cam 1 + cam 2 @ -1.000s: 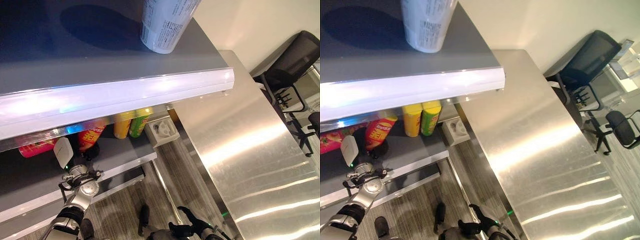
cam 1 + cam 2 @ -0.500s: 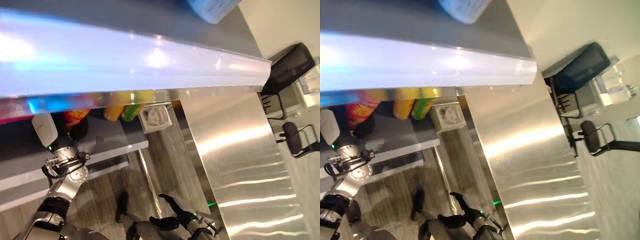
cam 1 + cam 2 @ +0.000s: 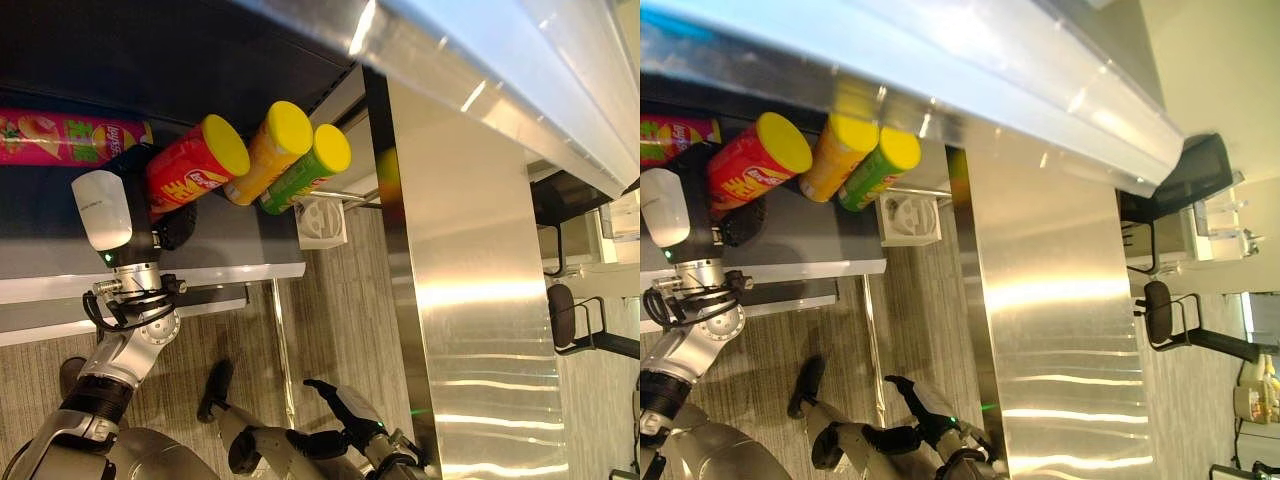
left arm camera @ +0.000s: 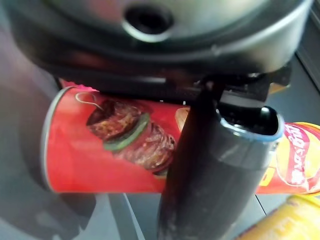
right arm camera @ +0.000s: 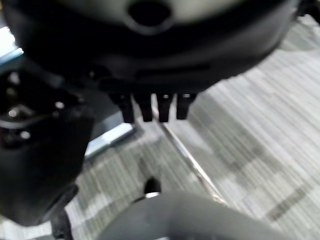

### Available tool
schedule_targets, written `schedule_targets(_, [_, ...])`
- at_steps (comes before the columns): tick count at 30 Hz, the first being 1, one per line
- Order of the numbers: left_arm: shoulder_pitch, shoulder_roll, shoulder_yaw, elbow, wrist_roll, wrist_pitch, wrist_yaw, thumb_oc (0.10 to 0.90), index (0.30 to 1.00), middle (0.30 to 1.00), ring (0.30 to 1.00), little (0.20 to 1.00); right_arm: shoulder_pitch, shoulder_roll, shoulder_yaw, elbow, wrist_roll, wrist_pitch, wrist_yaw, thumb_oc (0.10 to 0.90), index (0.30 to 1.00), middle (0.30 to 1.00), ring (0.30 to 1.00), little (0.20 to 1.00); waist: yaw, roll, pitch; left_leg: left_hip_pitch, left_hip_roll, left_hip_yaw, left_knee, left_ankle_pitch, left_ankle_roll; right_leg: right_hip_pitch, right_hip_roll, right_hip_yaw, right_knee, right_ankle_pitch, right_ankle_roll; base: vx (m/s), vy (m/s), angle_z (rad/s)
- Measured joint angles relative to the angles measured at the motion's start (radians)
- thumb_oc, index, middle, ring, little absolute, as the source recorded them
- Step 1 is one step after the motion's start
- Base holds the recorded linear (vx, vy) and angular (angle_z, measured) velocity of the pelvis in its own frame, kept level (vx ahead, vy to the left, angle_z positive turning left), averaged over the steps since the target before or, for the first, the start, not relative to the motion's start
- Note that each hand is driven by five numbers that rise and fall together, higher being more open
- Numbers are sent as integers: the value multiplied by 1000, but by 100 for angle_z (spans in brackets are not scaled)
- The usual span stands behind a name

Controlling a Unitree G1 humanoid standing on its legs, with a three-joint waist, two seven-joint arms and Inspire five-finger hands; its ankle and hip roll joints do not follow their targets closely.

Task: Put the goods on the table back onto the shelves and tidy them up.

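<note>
**Left hand on the red can at the lower shelf**

While the left hand reaches onto the lower shelf, its fingers and thumb are curled round the red can, which lies tilted with its yellow lid up and toward the steel bench. In the left wrist view the thumb crosses the front of the red can, pressing on its side. Just beside the red can, on the side toward the steel bench, stands the orange-yellow can, and touching that one is the green can, both upright, both with yellow lids. On the other side of the red can, a pink can lies flat on the shelf. A white box sits on the floor between the shelf and the bench. The right hand hangs low near the floor, beside the bench's edge, well apart from the red can, its fingers loosely spread and holding nothing.
</note>
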Motion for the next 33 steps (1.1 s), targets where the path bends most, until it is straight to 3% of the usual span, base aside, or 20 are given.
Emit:
schedule_targets(13, [-6,-133,139,-36,-54,-1,-47,400,300,300,300,300,9,0,12,-3,-5,0,1,800,900,900,900,900,23,1,1,-12,31,-57,1,1,0,23,33,-14,0,3,2,13,-10,7])
schedule_targets(14, [-6,-133,143,-38,-58,-3,-47,493,439,439,439,439,10,0,12,-3,-5,0,1,800,900,900,900,900,25,1,1,-13,32,-61,0,1,0,23,34,-16,1,3,2,6,-3,13])
schedule_targets(15, [-5,-134,145,-40,-66,-4,-47,800,900,900,900,900,11,0,12,-3,-5,0,1,800,900,900,900,900,27,1,1,-14,33,-63,1,2,0,25,36,-20,0,3,2,-3,2,15])
schedule_targets(33, [32,-114,137,-22,-92,3,-87,800,900,900,900,900,14,0,9,-2,-4,3,0,800,900,900,900,900,55,5,12,25,47,-45,-6,5,-1,58,46,-13,0,3,2,3,-2,0])
